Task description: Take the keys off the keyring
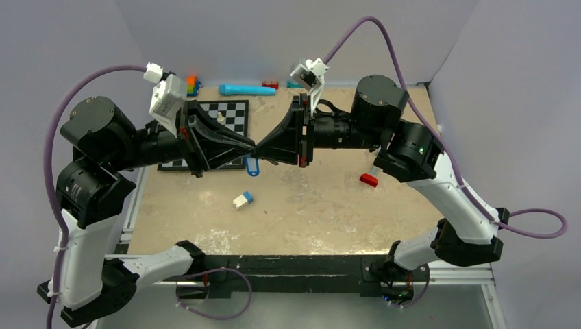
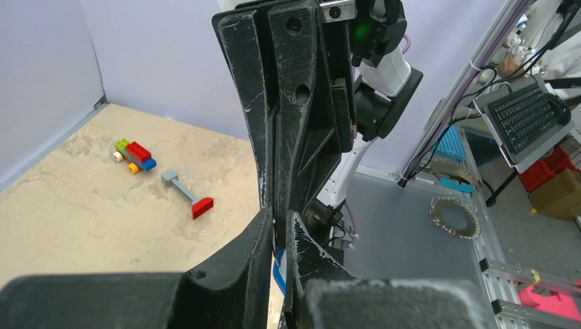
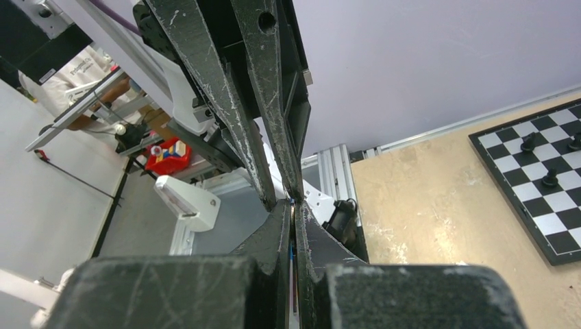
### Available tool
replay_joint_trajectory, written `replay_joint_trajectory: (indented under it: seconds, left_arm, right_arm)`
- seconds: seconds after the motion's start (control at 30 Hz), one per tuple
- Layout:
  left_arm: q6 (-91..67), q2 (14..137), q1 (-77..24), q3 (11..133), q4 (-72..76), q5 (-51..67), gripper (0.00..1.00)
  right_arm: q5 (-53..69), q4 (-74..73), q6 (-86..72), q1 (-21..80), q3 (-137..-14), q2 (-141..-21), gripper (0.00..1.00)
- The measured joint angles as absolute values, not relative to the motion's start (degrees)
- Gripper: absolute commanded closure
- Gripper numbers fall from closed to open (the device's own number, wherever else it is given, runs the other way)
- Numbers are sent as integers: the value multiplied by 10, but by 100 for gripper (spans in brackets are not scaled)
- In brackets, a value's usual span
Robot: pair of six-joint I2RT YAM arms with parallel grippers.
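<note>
The blue plastic key (image 1: 251, 166) tag hangs just under the meeting fingertips, above the middle of the sandy table (image 1: 322, 205). The black right gripper (image 1: 262, 152) is pinched closed. The black left gripper (image 1: 249, 147) shows a narrow slit, its hold impossible to tell, and should likely clamp firmly before pulling left.

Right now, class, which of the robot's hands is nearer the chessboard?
Left. The left hand hangs over the right side of the chessboard, fingertips just past its edge. The right hand lies beyond that edge, tips meeting the left's.
</note>
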State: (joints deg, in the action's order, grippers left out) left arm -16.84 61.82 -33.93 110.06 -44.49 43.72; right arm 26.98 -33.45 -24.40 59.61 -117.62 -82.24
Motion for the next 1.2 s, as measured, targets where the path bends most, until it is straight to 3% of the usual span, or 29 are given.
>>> replay_joint_trajectory:
  seconds: [0.43, 1.2]
  left_arm:
    - [-312, 520, -339, 905, -201, 404, 90]
    - [-445, 450, -339, 750, 20, 305, 91]
  right_arm:
    - [279, -296, -260, 597, -1155, -813, 100]
    - [261, -193, -288, 600, -1097, -794, 100]
